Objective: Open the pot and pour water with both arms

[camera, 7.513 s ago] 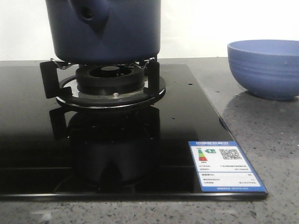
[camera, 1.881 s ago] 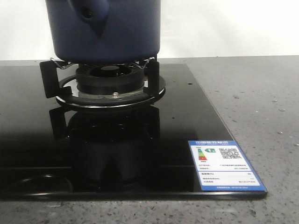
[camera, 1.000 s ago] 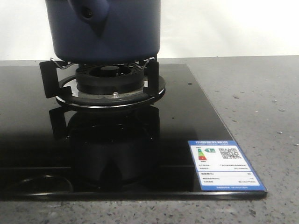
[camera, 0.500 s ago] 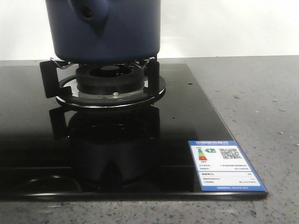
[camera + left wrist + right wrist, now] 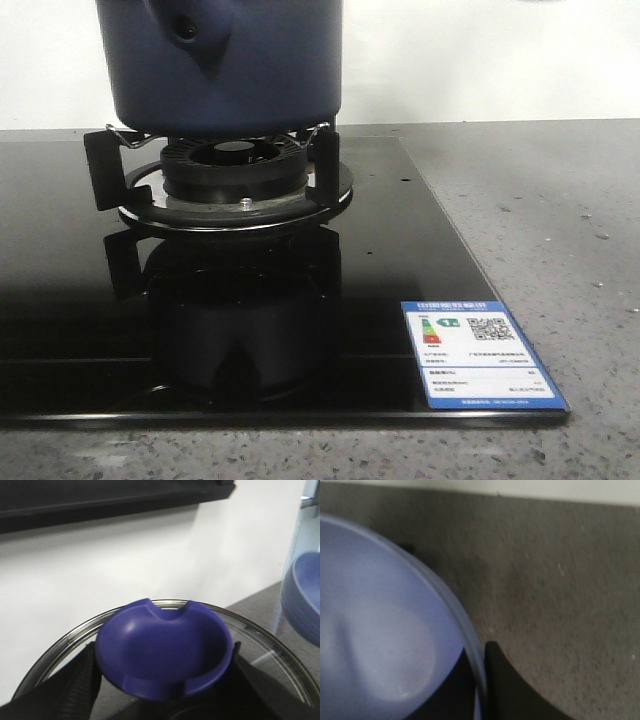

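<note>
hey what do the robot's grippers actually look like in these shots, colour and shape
Little of them shows. The left gripper appears as matte black fingers, one with a ribbed, grooved surface. The right gripper shows as plain black fingers with a curved, tapering edge. No cables or markings are visible, and neither arm appears in the front view.

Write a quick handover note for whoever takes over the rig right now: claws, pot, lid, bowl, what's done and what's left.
Left claw: shut on the glass lid, gripping its blue knob; lid is off the pot.
Right claw: shut on the rim of the periwinkle bowl, held above the countertop.
Pot: sits on the burner of the black cooktop.
Done: pot opened, bowl picked up, water poured.
Left: set the bowl back down on the countertop; the pot's contents are not visible.
</note>
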Available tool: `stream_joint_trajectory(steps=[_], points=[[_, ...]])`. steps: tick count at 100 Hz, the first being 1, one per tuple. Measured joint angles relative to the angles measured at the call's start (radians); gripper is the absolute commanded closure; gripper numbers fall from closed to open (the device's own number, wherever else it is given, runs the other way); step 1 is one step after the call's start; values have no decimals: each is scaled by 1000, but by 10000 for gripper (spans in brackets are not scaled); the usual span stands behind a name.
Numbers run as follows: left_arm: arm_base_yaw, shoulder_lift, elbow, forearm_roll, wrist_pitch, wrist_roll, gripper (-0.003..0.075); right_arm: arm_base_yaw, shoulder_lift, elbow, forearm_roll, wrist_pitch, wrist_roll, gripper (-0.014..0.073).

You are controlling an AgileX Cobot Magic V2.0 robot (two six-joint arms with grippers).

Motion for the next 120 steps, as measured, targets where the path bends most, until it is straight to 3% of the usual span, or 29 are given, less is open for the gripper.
stream_joint_trajectory(steps=[34,96,108,120], points=[[-89,42,-4,-21,4,35,333,-63,18,244,-4,-20,2,636],[-89,66,-4,-23,4,38,333,-63,123,263,-4,-64,8,630],[-89,66,-4,-23,4,38,333,-63,125,263,-4,-64,9,525],[-89,66,-4,-23,4,38,333,-63,125,263,-4,-57,9,307]])
